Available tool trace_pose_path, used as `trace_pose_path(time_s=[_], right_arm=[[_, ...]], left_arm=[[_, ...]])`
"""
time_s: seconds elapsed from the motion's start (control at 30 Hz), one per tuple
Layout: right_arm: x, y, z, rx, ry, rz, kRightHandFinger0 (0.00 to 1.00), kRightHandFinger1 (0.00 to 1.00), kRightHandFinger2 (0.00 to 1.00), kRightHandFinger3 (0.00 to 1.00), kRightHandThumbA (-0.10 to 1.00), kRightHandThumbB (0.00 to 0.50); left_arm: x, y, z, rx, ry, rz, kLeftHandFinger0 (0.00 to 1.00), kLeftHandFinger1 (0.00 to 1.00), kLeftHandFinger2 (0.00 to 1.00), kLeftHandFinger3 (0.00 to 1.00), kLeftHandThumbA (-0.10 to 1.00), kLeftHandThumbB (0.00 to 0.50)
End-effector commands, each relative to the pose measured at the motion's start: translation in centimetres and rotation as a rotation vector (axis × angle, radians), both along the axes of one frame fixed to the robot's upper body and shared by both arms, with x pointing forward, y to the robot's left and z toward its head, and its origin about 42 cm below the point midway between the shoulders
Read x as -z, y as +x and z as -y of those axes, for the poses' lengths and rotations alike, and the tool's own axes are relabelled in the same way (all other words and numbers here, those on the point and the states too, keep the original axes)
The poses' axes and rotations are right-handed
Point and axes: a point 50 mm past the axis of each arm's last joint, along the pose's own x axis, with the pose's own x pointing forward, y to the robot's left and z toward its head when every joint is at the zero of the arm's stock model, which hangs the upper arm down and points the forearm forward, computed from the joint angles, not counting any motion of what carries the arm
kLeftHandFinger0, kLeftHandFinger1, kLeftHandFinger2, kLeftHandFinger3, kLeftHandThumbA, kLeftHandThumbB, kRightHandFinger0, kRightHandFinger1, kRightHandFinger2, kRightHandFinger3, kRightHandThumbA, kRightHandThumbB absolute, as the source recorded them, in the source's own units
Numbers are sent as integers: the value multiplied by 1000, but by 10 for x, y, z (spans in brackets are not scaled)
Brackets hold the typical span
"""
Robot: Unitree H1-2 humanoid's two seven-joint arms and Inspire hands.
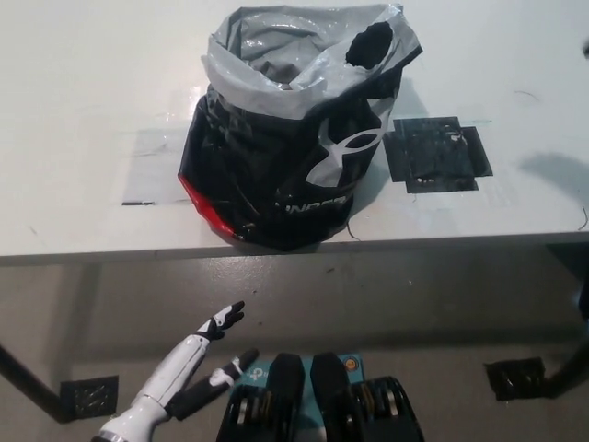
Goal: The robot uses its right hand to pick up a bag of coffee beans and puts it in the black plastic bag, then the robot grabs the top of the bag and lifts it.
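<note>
In the head view, the black plastic bag (294, 138) stands upright on the white table (83, 101), close to the table's front edge, and its mouth is open to above. The top part is folded outward, so the grey inner side shows around the opening, and a dark handle hole is visible in the far right part of the rim. On the front of the bag there is a white logo with some white letters under it, and a red strip shows at the lower left corner. Something lies inside the bag, but it is too dark and crumpled to tell if it is the bag of coffee beans. The left hand (219, 324) rests low, in front of the table and under its edge, well apart from the bag, which stands above it and a little to its right in the picture; its fingers are spread and hold nothing. The right hand is not visible in this view. A patch of black tape (434, 154) is stuck on the table just beside the bag, on its right side.
</note>
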Motion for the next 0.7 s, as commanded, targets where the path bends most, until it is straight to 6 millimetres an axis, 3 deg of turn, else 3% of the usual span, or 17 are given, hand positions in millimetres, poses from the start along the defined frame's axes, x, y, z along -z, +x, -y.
trace_pose_path(time_s=[0.0,0.07,0.1,0.17,0.23,0.33,0.43,0.5,0.6,0.67], right_arm=[[48,-177,11,-204,267,447,1000,1000,1000,1000,1000,500],[69,-176,10,-243,352,385,1000,1000,1000,1000,971,481],[96,-177,8,-264,424,340,1000,1000,1000,1000,950,446],[115,-179,5,-261,455,333,1000,1000,1000,1000,951,449],[163,-184,-12,-231,576,258,1000,1000,1000,1000,970,399],[189,-187,-24,-184,671,171,1000,1000,1000,1000,988,368],[226,-173,-31,-67,743,69,1000,1000,1000,1000,1000,377],[240,-165,-31,-23,757,49,1000,1000,1000,1000,1000,389],[268,-144,-32,38,806,13,1000,1000,1000,1000,1000,341],[288,-130,-34,59,830,-8,1000,1000,1000,1000,1000,267]], left_arm=[[-39,36,-11,-20,-236,119,1000,1000,1000,1000,1000,237],[-42,39,-11,-22,-263,124,1000,1000,1000,1000,1000,263],[-44,42,-11,-25,-284,130,1000,1000,1000,1000,1000,283],[-45,43,-12,-26,-293,134,1000,1000,1000,1000,1000,284],[-48,47,-13,-23,-306,145,1000,1000,1000,1000,1000,320],[-49,49,-13,-19,-325,143,1000,1000,1000,1000,1000,342],[-51,50,-14,-15,-321,154,1000,1000,1000,1000,1000,312],[-51,50,-15,-10,-322,155,1000,1000,1000,1000,1000,291],[-49,49,-16,5,-321,164,1000,1000,1000,1000,1000,267],[-47,46,-16,9,-325,161,1000,1000,1000,1000,1000,268]])
